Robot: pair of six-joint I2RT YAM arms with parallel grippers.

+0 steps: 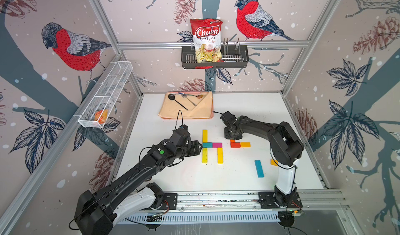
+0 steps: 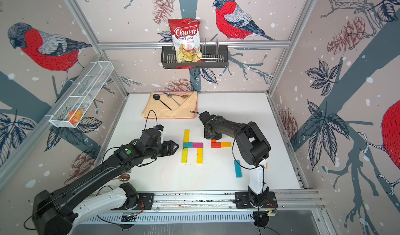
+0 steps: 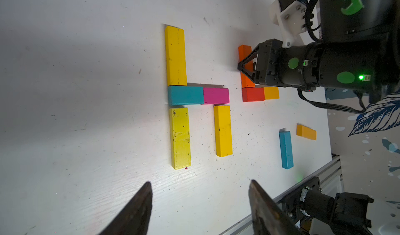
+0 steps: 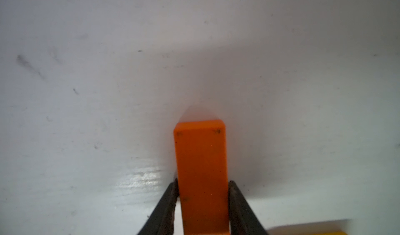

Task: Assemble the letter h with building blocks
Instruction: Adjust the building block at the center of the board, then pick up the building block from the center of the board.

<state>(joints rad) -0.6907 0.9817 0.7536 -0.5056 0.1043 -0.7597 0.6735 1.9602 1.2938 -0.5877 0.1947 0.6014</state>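
Overall: bird wallpaper (image 1: pixel 251 17), tabletop (image 1: pixel 238 114), orange block (image 4: pixel 201 169).

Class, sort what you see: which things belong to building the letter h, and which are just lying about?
Belong: yellow blocks, teal block, magenta block, orange block, red block, amber blocks, blue block.
Lying about: chips bag, rack, wire basket, packet, spoons, cloth.

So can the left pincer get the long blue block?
Probably yes: the left pincer is open and empty, the long blue block lies free; only the yellow blocks between need passing over.
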